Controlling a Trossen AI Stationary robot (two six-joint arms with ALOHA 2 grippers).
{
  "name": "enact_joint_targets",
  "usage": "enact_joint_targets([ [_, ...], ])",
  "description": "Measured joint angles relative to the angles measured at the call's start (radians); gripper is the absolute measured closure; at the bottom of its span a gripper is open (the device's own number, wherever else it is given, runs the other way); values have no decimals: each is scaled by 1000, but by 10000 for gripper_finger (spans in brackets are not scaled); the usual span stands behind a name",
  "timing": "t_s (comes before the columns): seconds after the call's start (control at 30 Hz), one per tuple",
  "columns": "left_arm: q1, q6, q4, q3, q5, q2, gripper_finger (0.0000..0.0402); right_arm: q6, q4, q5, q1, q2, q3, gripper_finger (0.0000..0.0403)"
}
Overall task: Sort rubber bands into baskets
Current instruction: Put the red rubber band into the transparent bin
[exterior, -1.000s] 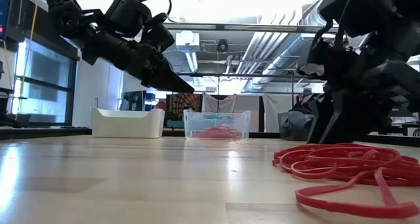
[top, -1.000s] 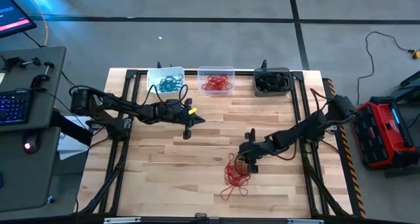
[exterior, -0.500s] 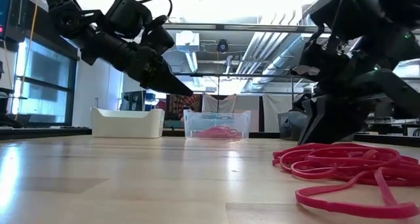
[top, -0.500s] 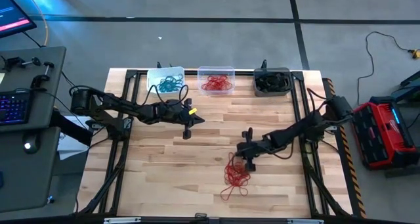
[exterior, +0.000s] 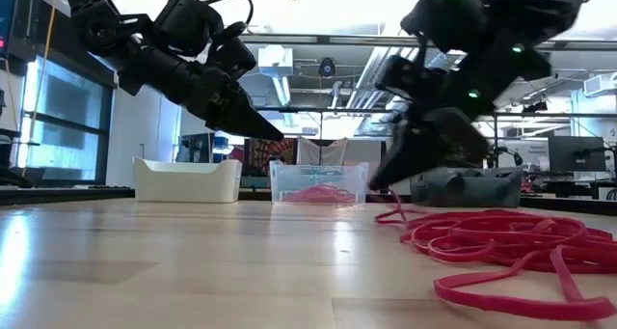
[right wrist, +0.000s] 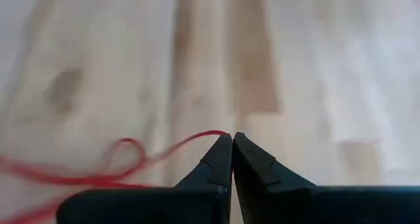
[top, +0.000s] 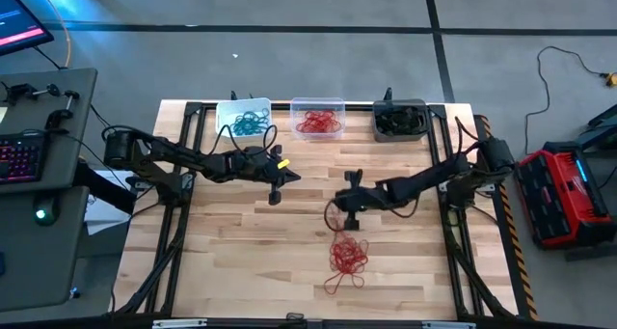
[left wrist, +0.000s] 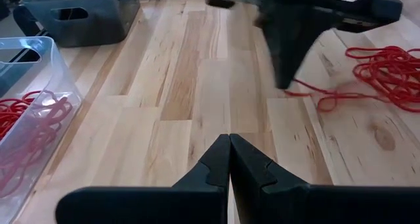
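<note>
1. Right hand [top: 336, 209] has lifted off the red pile [top: 347, 256] since a second ago and swung toward the baskets, fingers pinched on one red band [right wrist: 167, 149] that trails back to the pile.
2. Left hand [top: 273, 196] hasn't budged, hovering closed and empty near the white basket [top: 224, 108].
3. Looks like the carry step: red band goes to the clear basket [top: 318, 104], which already holds reds.
4. Next move probably needs lifting enough that the strand clears the surface [top: 241, 261] and doesn't drag the pile, then letting go over that basket.
</note>
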Motion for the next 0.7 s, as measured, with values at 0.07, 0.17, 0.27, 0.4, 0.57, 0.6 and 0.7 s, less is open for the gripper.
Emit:
enact_joint_targets([
  [0.07,0,0,0,0,0,0,401,-35,0,34,-28,0,22,402],
  [0.17,0,-1,-7,0,0,0,401,-66,1,110,-71,-2,56,402],
  [0.27,0,-6,-18,0,0,0,401,-110,-2,150,-106,-2,88,403],
  [0.4,-2,-24,-18,0,0,0,401,-154,-1,156,-147,-2,139,403],
  [0.57,-17,-24,-18,0,-1,0,401,-235,-15,162,-182,-2,215,403],
  [0.6,-20,-24,-19,0,-1,0,401,-251,-32,162,-187,-2,232,403],
  [0.7,-28,-24,-19,0,-1,0,401,-305,-62,197,-194,-2,279,403],
])
